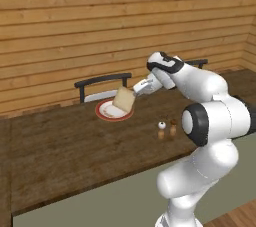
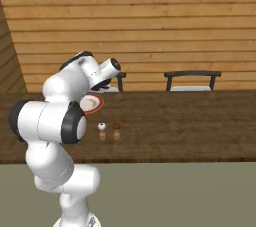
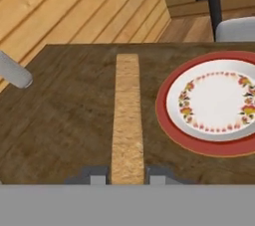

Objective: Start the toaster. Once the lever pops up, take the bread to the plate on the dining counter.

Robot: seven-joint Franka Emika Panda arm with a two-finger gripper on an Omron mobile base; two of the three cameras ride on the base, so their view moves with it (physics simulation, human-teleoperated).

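I've got the bread (image 3: 127, 120) pinched edge-on in the gripper (image 3: 127, 174), jaws partly closed, one fingertip on each face of the slice. In the hand view the slice runs straight away from the fingertips as a thin tan strip, so its long axis lies along the gripper's reach.

The plate (image 3: 219, 101) sits off to the right of the slice in the hand view, close but not under it. From the left base view the bread (image 1: 124, 99) hangs tilted above the plate (image 1: 114, 110), over its right part, not yet touching as far as I can tell. The bench (image 1: 60, 146) carries the plate at its far side, near a chair (image 1: 102, 82). Two small shakers (image 1: 167, 129) stand nearer, clear of the path.

My call: carry is nearly done; the slice needs shifting sideways over the plate centre, then lowering and letting go. Risk is it dropping on the rim.
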